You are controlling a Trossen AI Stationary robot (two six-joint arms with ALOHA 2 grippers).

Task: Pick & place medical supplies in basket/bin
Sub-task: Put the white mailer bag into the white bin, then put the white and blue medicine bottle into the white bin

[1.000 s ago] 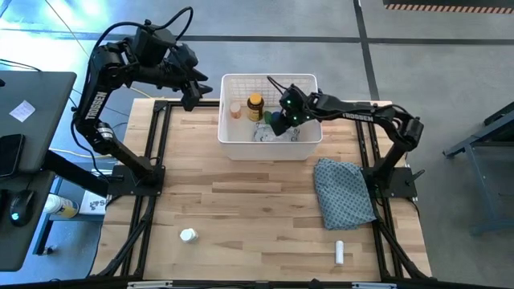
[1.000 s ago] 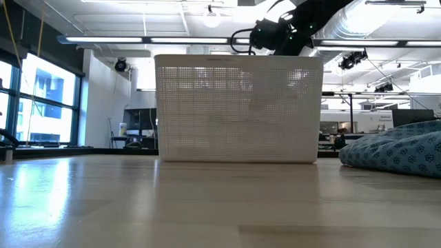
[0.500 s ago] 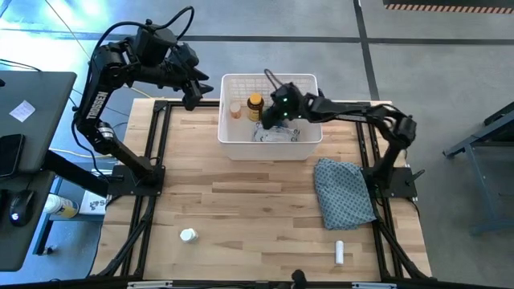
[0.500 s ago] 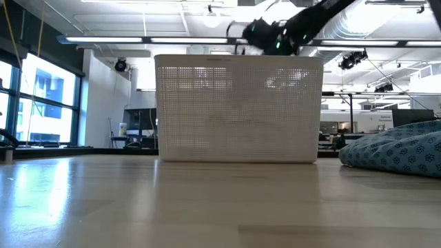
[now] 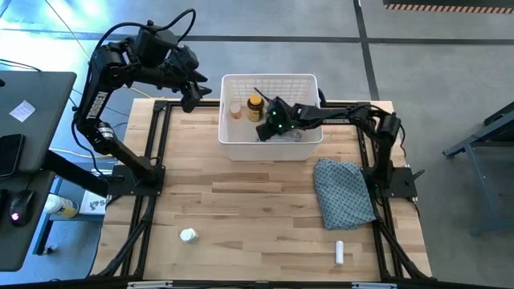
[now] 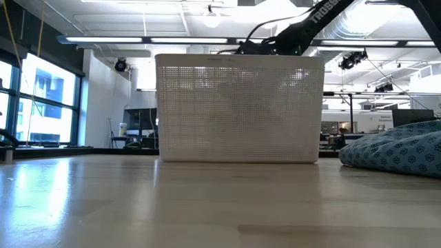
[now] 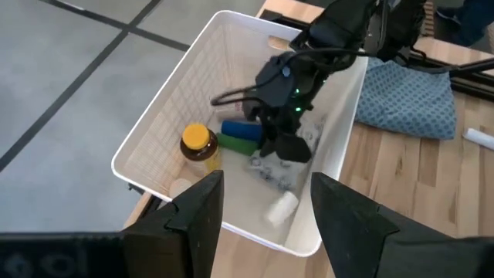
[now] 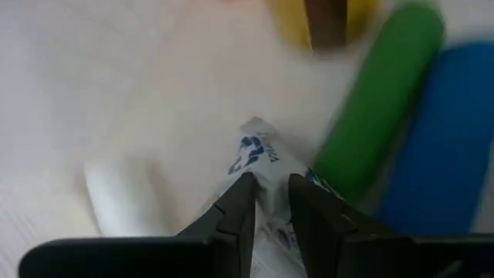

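Since a second ago the right arm has dipped lower into the white bin (image 5: 233,148), its end effector (image 8: 265,202) nearly closed, pinching the crinkly white packet (image 8: 261,161) beside the green piece (image 8: 378,100).

You are looking at an open-plan robotics lab: a butcher-block worktop (image 5: 257,201) on a black metal frame stands on polished concrete floor (image 5: 450,48), with exposed ceiling ducts (image 6: 358,21), tall windows (image 6: 41,103) and distant workstations (image 6: 406,117) behind.
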